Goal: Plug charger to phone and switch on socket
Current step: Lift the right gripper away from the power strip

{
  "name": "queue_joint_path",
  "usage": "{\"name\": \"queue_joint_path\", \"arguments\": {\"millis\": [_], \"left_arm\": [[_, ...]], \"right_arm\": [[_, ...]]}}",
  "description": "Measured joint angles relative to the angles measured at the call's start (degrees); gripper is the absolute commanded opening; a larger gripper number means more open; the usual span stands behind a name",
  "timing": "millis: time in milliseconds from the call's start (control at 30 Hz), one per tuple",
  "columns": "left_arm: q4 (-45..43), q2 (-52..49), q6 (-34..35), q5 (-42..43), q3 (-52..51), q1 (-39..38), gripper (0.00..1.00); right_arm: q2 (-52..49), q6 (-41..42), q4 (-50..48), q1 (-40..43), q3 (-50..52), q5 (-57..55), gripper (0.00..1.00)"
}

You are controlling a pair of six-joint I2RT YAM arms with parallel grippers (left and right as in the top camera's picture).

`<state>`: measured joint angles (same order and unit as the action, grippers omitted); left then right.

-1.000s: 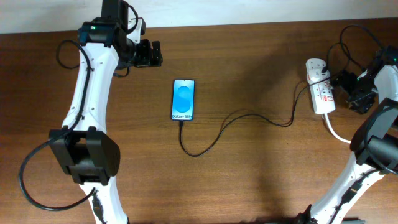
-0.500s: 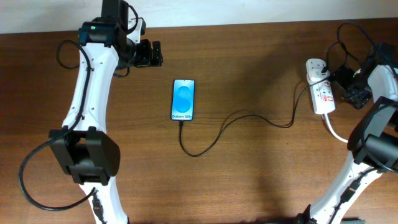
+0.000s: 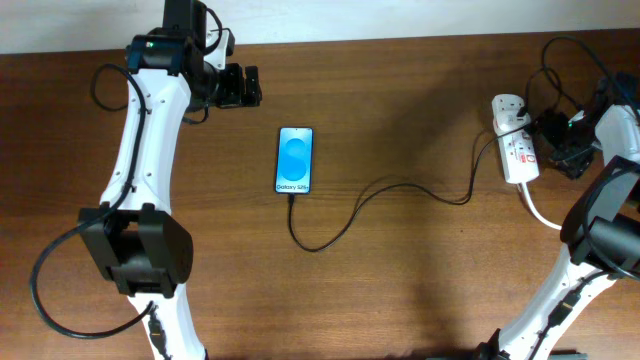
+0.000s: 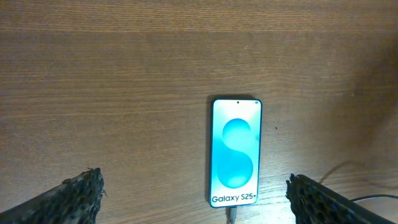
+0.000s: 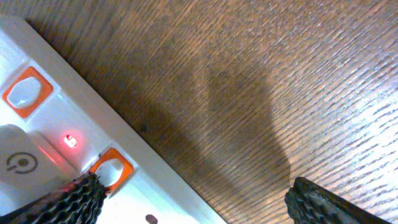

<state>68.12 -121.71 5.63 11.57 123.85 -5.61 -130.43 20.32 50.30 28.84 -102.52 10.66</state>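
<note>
The phone (image 3: 295, 160) lies flat mid-table, screen lit blue; it also shows in the left wrist view (image 4: 235, 152). The black charger cable (image 3: 380, 190) runs from its bottom edge, where its plug tip (image 4: 231, 214) sits in the port, to the white socket strip (image 3: 515, 145) at the right. My left gripper (image 3: 250, 86) is open and empty, up and left of the phone. My right gripper (image 3: 553, 138) is open, right beside the strip. In the right wrist view one fingertip (image 5: 71, 202) rests by an orange-framed switch (image 5: 111, 170), and a red light (image 5: 71, 140) glows on the strip (image 5: 149, 193).
A thick white cord (image 3: 540, 212) leaves the strip's near end toward the right edge. Black cables (image 3: 560, 60) loop behind the strip at the back right. The wall edge runs along the table's back.
My right gripper has shifted slightly up and in toward the strip's side. The left arm, phone and cable have not moved.
</note>
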Motion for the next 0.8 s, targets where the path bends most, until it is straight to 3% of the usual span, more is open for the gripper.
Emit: {"name": "queue_joint_path", "arguments": {"millis": [233, 467, 633, 733, 800], "left_arm": [[0.02, 0.00, 0.00, 0.02, 0.00, 0.00, 1.00], [0.04, 0.00, 0.00, 0.02, 0.00, 0.00, 0.99], [-0.04, 0.00, 0.00, 0.22, 0.00, -0.02, 0.99], [-0.02, 0.00, 0.00, 0.22, 0.00, -0.02, 0.99], [-0.02, 0.00, 0.00, 0.22, 0.00, -0.02, 0.99]], "right_arm": [[8.11, -0.92, 12.37, 0.11, 2.36, 1.46, 0.99], [32.09, -0.59, 24.68, 0.11, 3.15, 1.05, 0.98], [62.31, 0.92, 21.59, -7.98, 21.68, 0.85, 0.98], [74.99, 2.32, 20.52, -12.22, 28.96, 0.85, 0.98], [78.88, 2.47, 24.76, -12.35, 29.59, 0.85, 0.98]]}}
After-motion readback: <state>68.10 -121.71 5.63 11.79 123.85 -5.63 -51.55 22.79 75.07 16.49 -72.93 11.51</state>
